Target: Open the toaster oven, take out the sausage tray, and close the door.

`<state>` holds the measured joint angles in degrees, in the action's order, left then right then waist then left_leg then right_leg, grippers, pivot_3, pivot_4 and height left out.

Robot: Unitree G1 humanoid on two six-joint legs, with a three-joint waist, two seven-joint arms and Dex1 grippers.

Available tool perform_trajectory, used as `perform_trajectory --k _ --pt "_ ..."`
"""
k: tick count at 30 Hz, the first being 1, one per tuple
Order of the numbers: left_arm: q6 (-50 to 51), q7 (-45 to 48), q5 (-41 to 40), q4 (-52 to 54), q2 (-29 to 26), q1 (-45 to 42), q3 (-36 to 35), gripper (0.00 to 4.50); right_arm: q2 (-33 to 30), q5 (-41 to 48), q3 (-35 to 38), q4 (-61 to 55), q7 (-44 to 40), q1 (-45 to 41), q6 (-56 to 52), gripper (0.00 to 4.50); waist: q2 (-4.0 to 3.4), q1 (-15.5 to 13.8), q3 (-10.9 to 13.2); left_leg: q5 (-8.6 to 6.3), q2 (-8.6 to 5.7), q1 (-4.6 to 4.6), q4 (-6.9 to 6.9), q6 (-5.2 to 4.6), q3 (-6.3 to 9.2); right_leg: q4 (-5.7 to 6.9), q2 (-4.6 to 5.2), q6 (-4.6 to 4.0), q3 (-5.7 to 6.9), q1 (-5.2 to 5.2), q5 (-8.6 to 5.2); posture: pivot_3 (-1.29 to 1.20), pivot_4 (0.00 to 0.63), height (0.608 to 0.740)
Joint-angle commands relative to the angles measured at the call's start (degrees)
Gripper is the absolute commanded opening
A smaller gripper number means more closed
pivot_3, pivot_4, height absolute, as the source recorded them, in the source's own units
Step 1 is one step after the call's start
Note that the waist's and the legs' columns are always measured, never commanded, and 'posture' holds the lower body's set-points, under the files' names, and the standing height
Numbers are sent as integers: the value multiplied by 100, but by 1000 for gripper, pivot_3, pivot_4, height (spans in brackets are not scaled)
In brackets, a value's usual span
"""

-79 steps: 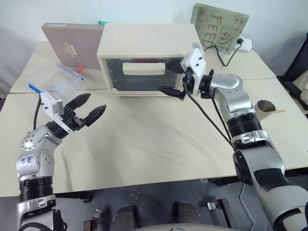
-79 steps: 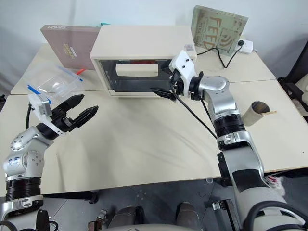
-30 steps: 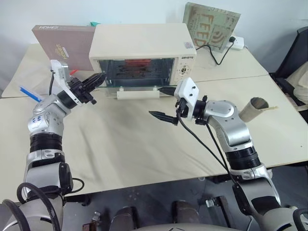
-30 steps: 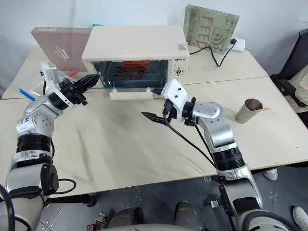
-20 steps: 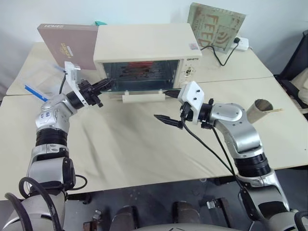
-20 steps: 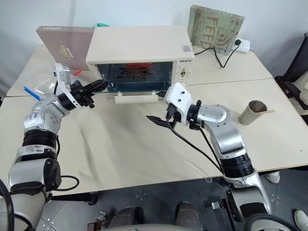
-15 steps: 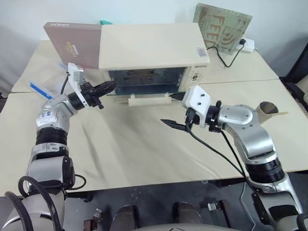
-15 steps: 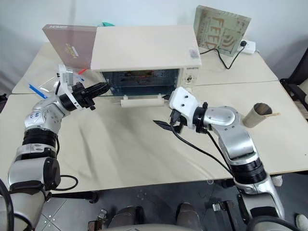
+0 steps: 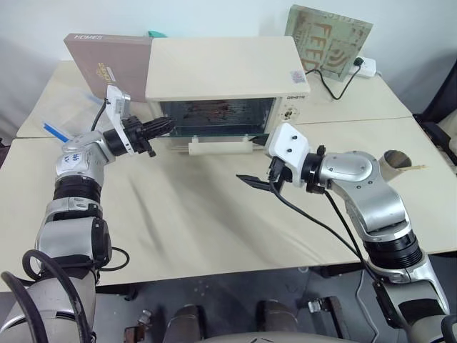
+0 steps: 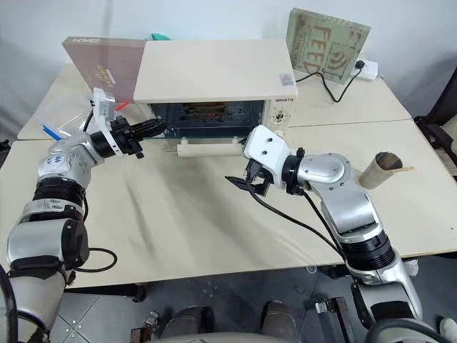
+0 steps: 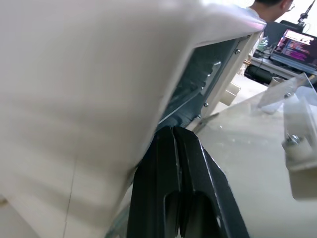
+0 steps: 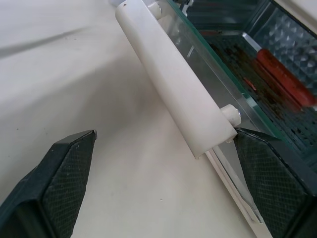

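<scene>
Fingers of the left gripper point(image 9: 163, 127) press together at the toaster oven's point(image 9: 225, 69) nine-o'clock corner, while the right gripper's point(image 9: 258, 166) fingers spread beside the lowered door point(image 9: 214, 137).

brown box point(image 9: 107, 64) behind-left | green board point(image 9: 328, 39) behind-right | cardboard tube point(image 9: 394, 163) right | power strip point(image 9: 363, 66) rear

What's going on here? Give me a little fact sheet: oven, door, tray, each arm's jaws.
toaster oven: on the table, front open
door: only partly lowered, bar handle toward the robot
sausage tray: inside the oven, red sausage on it
left gripper: jaws shut, tip at the oven's left front corner
right gripper: jaws open, holding nothing, beside the handle's right end
</scene>
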<state>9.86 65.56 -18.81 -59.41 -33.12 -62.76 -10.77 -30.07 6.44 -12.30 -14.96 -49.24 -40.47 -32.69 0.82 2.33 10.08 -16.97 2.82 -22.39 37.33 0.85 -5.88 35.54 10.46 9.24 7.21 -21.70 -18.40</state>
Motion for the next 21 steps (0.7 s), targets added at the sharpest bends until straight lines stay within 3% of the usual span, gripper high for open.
perform_trajectory --k 1,6,14,21 --pt "-7 21 -41 27 -35 -160 -128 26 97 132 -251 173 -228 -33 23 4500 0 23 0 0 0 0 2 0 0 0 0 0 0 0 0 0 150 740" --pt "199 281 10 112 -56 -74 -31 26 135 192 -194 402 -296 -225 65 4500 0 81 0 0 1 -1 7 0 -3 1 1 0 -1 1 0 0 150 740" --pt "142 269 15 7 -20 -162 -108 26 318 801 257 338 -198 -249 -746 4500 0 88 0 0 2 0 7 0 -3 2 0 0 0 0 0 0 150 740" --pt "150 360 30 -8 58 -156 -72 26 -194 745 158 327 -339 -108 -1030 4500 1 57 0 0 1 -1 6 -1 -3 2 3 0 -1 1 0 0 150 740"
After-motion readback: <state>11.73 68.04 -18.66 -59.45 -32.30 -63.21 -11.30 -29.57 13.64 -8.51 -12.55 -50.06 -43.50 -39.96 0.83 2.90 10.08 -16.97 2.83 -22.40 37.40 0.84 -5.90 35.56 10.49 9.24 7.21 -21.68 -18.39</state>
